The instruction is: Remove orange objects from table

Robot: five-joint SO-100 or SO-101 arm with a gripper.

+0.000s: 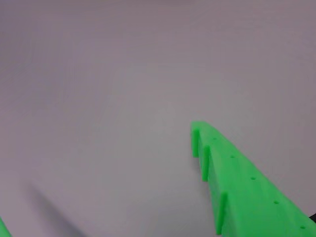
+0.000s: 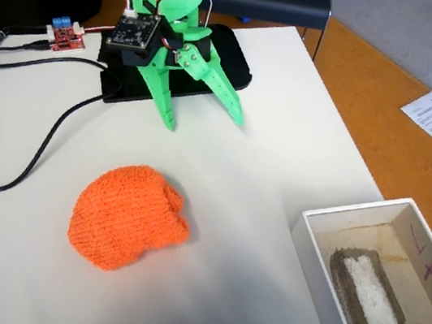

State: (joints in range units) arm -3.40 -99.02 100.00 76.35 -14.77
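The bright green plastic 2-finger gripper (image 2: 203, 123) hangs with its jaws spread wide and nothing between them, tips pointing down at bare table near the far edge of the white desk (image 2: 304, 127). In the wrist view only 1 ridged green finger (image 1: 247, 182) shows against empty tabletop, with a sliver of the other at the bottom left corner.

The soft orange knitted lump, something like a woollen hat (image 2: 127, 215), lies nearer the desk's front edge, well apart from the fingertips and out of the wrist camera's sight. That looks like the main risk: the approach would begin without a close-up view of it, so the jaws could close on only a loose fold, and the floppy knit might then sag or slip free. A descent too steep could also press a fingertip into the tabletop beside it.

The open white cardboard box (image 2: 364, 268) sits at the desk's front right corner, a likely drop place; its near wall could catch a dangling edge.

The arm is folded low over its black base plate (image 2: 232, 58) at the far edge, black cables (image 2: 38, 142) trailing toward the left edge.
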